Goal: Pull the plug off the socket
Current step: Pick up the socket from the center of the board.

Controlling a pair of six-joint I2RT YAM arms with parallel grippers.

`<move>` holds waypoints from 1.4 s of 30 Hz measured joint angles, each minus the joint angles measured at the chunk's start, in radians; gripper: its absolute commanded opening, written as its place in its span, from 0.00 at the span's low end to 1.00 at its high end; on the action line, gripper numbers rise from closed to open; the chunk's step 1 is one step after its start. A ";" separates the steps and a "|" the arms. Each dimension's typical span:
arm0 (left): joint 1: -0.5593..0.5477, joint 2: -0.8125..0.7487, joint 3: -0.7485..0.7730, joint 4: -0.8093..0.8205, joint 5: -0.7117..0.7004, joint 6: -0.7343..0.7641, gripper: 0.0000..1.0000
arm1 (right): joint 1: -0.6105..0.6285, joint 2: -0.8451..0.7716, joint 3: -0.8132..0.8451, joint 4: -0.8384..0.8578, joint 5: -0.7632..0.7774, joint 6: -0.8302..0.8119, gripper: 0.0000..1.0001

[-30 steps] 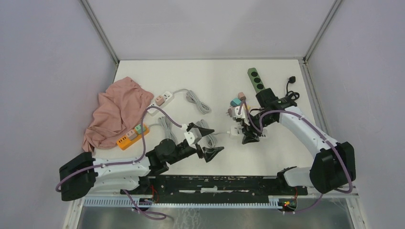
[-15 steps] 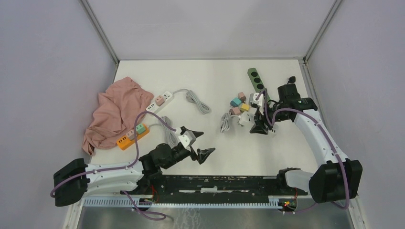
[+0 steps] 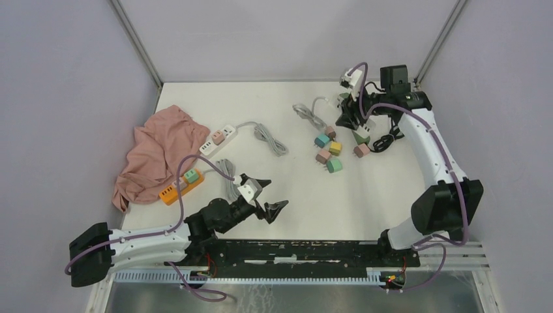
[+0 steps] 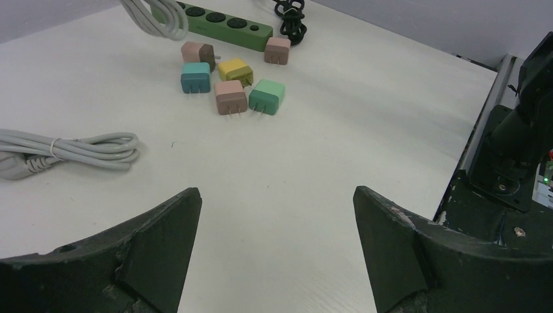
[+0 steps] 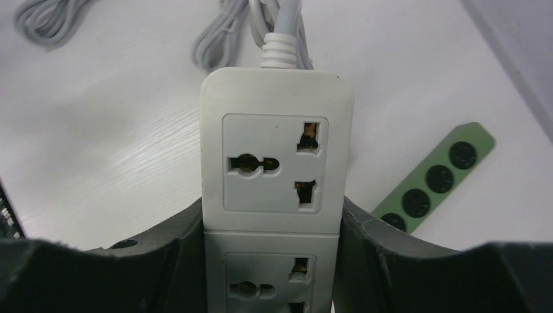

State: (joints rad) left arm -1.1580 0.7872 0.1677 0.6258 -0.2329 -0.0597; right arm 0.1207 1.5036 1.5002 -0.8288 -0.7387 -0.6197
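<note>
My right gripper point(image 3: 347, 116) is shut on a white power strip point(image 5: 277, 156) and holds it above the far right of the table. The two sockets that show in the right wrist view are empty, and the strip's grey cable point(image 3: 306, 112) trails to the left. Several loose coloured plugs point(image 3: 328, 151) lie on the table below it and also show in the left wrist view point(image 4: 231, 85). A green power strip point(image 5: 437, 179) lies beside the gripper. My left gripper point(image 3: 266, 195) is open and empty over bare table near the front; its jaws stand wide apart in the left wrist view point(image 4: 274, 195).
A pink cloth point(image 3: 160, 153) lies at the left. A white strip with a pink plug in it point(image 3: 218, 137) and an orange strip with a green plug point(image 3: 179, 186) lie beside the cloth. A black cable point(image 3: 390, 134) is coiled at the far right edge.
My right gripper has carried the white strip from the table's middle up and back to the far right, leaving the coloured plugs behind. My left arm has moved slightly to the left and down.
</note>
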 measured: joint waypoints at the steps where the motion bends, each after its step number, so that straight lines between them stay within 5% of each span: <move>1: 0.000 -0.011 -0.006 -0.003 -0.003 0.000 0.93 | -0.002 0.031 0.032 0.024 0.024 0.028 0.01; 10: 0.000 -0.068 -0.036 -0.011 -0.024 -0.004 0.93 | -0.032 0.334 0.234 0.204 0.310 0.238 0.03; 23: 0.000 -0.067 -0.059 -0.015 -0.025 -0.019 0.93 | -0.155 0.568 0.246 0.304 0.581 0.393 0.20; 27: 0.000 -0.061 -0.059 -0.014 -0.025 -0.024 0.93 | -0.193 0.642 0.266 0.285 0.592 0.406 0.34; 35: 0.000 -0.043 -0.059 -0.014 -0.024 -0.048 0.93 | -0.208 0.743 0.296 0.220 0.594 0.417 0.84; 42: 0.000 -0.035 -0.046 -0.039 -0.025 -0.058 0.92 | -0.216 0.733 0.317 0.216 0.581 0.414 0.99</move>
State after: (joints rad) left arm -1.1580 0.7525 0.1219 0.5873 -0.2581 -0.1181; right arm -0.0948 2.2364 1.8175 -0.6125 -0.1577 -0.2058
